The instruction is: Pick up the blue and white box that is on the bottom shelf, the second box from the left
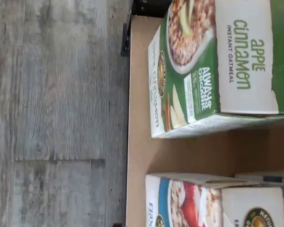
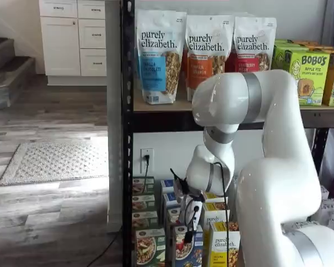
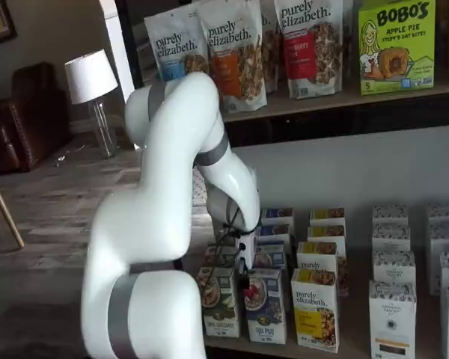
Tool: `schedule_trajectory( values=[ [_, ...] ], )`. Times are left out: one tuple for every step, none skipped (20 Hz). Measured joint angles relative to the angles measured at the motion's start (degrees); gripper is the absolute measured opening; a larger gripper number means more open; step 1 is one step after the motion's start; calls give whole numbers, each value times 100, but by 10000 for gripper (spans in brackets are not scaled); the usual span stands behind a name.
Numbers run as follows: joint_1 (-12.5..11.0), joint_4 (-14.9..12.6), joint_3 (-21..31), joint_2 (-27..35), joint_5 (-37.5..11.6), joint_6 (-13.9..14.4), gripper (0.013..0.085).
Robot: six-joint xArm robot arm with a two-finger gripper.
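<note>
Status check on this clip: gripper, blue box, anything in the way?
Gripper above front row, finger state unclear. Blue and white box upright, ungrasped. Green carton close beside it.

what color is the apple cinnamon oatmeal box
Green and white, clearest in the wrist view: the apple cinnamon oatmeal box.

The wrist view looks down from close above the front edge of the bottom shelf, turned on its side; it takes in the green carton, part of the blue and white box and the grey plank floor beyond the edge.

One shelf view faces the rack from the front, standing off to its left, with the black post at centre and the arm at 4 o'clock.

The other shelf view looks from the front at an angle, down over the rows, with the arm at 8 o'clock.

Both shelf views share the granola bags, the arm and the front cartons, among them the blue and white box.
</note>
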Motion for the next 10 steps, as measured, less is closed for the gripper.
schedule_trajectory(
  values=[
    [-11,-21,-48,35,14,11,850],
    [-19,-45,-91,65,26,27,850],
    [-31,-92,-151,109,42,60,850],
    [-39,-129,-197,142,55,88,850],
    [-51,-186,-266,189,82,131,850],
    [-63,-239,-333,232,118,173,850],
    [-76,-300,-410,280,164,221,850],
    [-84,-340,-472,318,205,253,850],
    [-90,-368,-526,349,237,274,850],
    [-98,-395,-596,390,272,296,850]
  ],
)
